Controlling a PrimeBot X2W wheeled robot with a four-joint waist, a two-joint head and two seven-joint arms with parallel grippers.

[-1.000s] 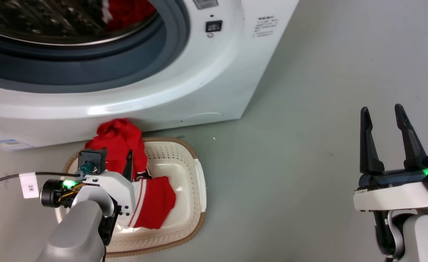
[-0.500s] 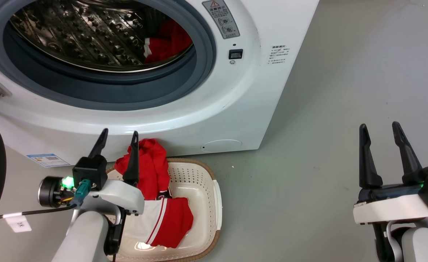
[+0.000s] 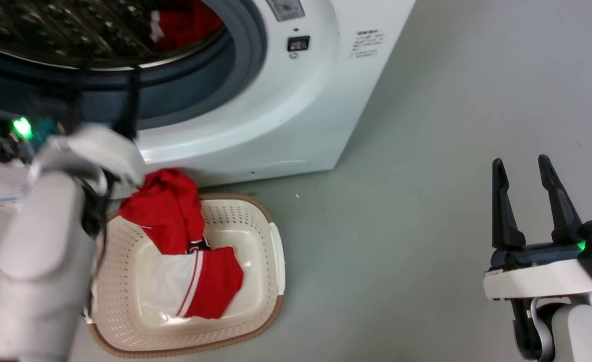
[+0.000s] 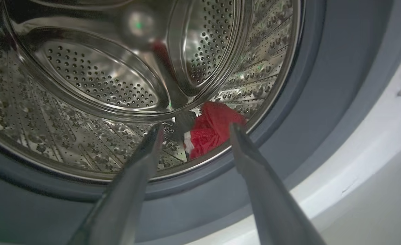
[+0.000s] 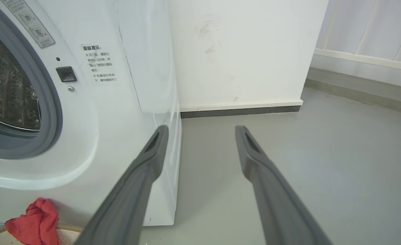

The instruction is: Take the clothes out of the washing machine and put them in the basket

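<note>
**Red bundle (image 4: 210, 131) low in the drum (image 4: 101, 85): snag watch**

Head view: red clothes (image 3: 195, 281) sit in the basket (image 3: 255, 221) at 7 o'clock, below the washer (image 3: 285, 125). One piece drapes over the far rim and could slide out. The right gripper (image 3: 519, 160) idles at 4 o'clock, fingers apart and empty.

Left wrist view: the left gripper (image 4: 196, 127) is wide open with nothing held, aimed at the bundle at 5 o'clock in the drum. Reach too shallow and it nips air. Drag it out low and fabric may catch the grey seal (image 4: 306, 119).

Right wrist view: spread fingers over the bare floor (image 5: 323, 153).

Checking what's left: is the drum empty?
No, a red garment lies in the drum, near its rim.
</note>
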